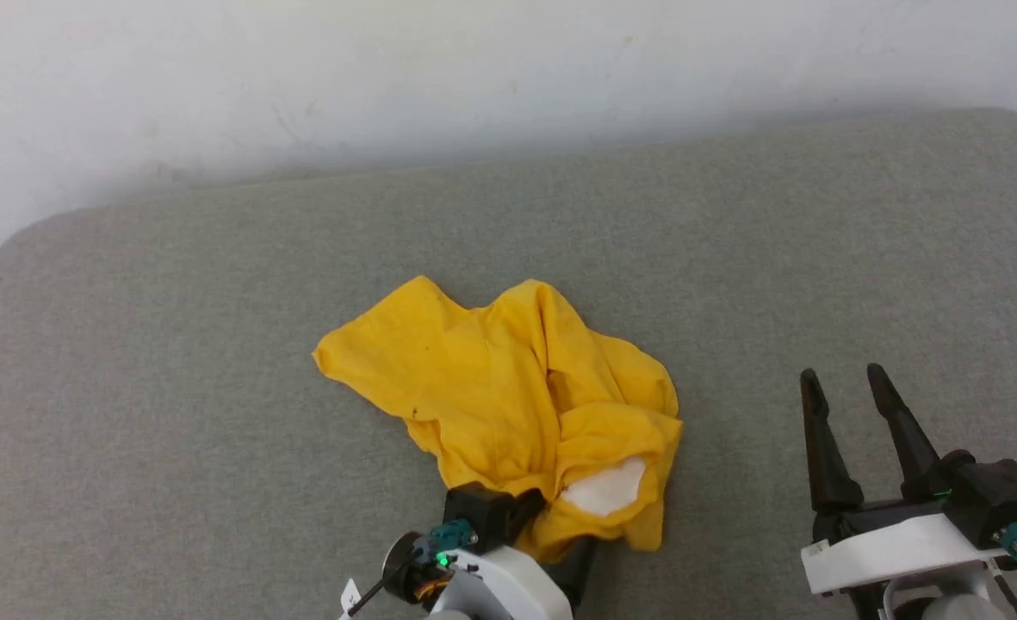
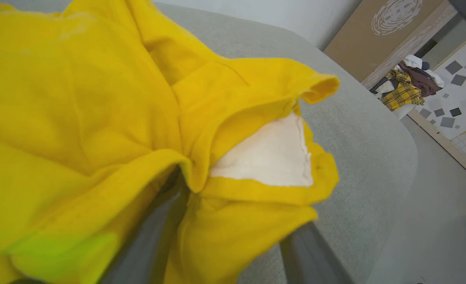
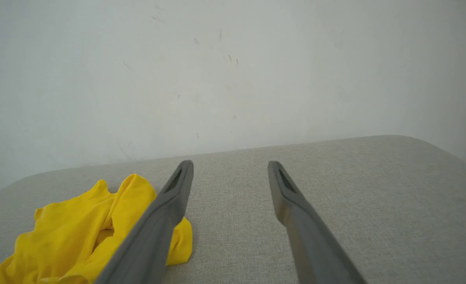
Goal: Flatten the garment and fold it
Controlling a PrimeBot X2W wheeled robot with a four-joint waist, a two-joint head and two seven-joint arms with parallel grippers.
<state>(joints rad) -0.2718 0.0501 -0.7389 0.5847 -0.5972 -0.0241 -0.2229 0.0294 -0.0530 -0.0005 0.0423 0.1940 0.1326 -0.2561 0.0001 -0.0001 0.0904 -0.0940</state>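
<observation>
Left hand [image 2: 236, 205]: fingers spread apart at the near hem of the garment [image 1: 508, 387]. Cloth lies loose over one finger and between the two, with no pinch evident. Judged as not gripping.

Right hand [image 1: 844, 383]: fingers fully parted, empty, held over bare counter [image 1: 215, 301]. It is well apart from the garment, on its right side.

Garment: yellow T-shirt in a crumpled heap near the middle of the grey cloth-covered counter, toward the near edge. Several folds are bunched on top of each other and one flatter lobe reaches out to the left. The white inner patch [image 1: 603, 491] shows through an opening at the near end. No print is in sight.

Progress: early. Flattening is not done, since no sleeve, hem line or collar is laid out straight. Folding is not begun. What is left is to spread the shirt flat, then do every fold.

Count: garment 1, white patch 1, hands 2 (neither holding), counter 1. Plain pale wall [image 1: 474, 86] behind.
</observation>
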